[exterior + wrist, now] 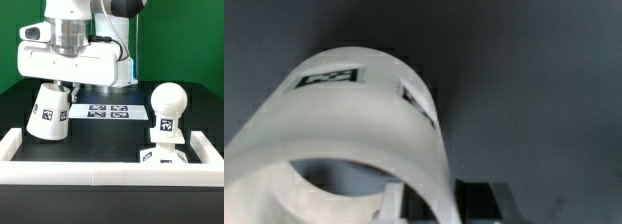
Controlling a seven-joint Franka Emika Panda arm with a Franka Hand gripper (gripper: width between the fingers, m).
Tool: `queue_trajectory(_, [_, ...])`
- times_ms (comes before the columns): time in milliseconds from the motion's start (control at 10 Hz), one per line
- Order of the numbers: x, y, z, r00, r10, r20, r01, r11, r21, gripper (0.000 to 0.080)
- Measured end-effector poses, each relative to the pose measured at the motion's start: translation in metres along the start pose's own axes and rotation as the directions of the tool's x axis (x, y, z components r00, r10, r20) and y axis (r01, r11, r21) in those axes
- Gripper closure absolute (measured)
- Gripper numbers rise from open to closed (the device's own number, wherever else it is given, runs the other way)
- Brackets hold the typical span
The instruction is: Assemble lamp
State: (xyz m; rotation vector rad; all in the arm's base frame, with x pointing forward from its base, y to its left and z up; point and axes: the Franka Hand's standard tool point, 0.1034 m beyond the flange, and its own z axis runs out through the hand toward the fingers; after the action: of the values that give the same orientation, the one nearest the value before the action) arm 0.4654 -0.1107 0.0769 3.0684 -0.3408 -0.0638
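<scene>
The white tapered shade [48, 114] with black-and-white tags is at the exterior view's left, tilted, right under my gripper [64, 90]. In the wrist view the shade [358, 110] fills the lower left of the picture, and its wall runs between the two fingers of my gripper [441, 204], which is shut on the rim. I cannot tell whether the shade touches the table. The ball-shaped bulb [168, 104] stands upright on the flat square base [160, 156] at the exterior view's right, well apart from the shade.
The marker board [110, 110] lies flat on the black table between the shade and the bulb. A low white wall [90, 168] borders the table at the front and both sides. The base sits close to the front wall.
</scene>
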Motion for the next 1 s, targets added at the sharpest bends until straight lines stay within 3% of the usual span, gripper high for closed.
queue_trajectory(100, [0.0, -0.004, -0.002, 1.0, 0.008, 0.004, -0.008, 1.0, 0.003, 0.0755])
queue_trajectory(200, [0.001, -0.02, -0.014, 0.999, 0.028, 0.026, -0.028, 0.999, 0.018, 0.0755])
queue_trajectory(400, [0.01, -0.05, -0.052, 0.998, 0.05, 0.045, -0.053, 0.997, 0.055, 0.0755])
queue_trajectory(700, [0.027, -0.084, -0.098, 0.99, 0.126, 0.064, -0.132, 0.987, 0.091, 0.0755])
queue_trajectory(800, [0.03, -0.093, -0.106, 0.984, 0.157, 0.082, -0.164, 0.983, 0.084, 0.0755])
queue_trajectory(1000, [0.029, -0.09, -0.1, 0.987, 0.14, 0.077, -0.146, 0.986, 0.083, 0.0755])
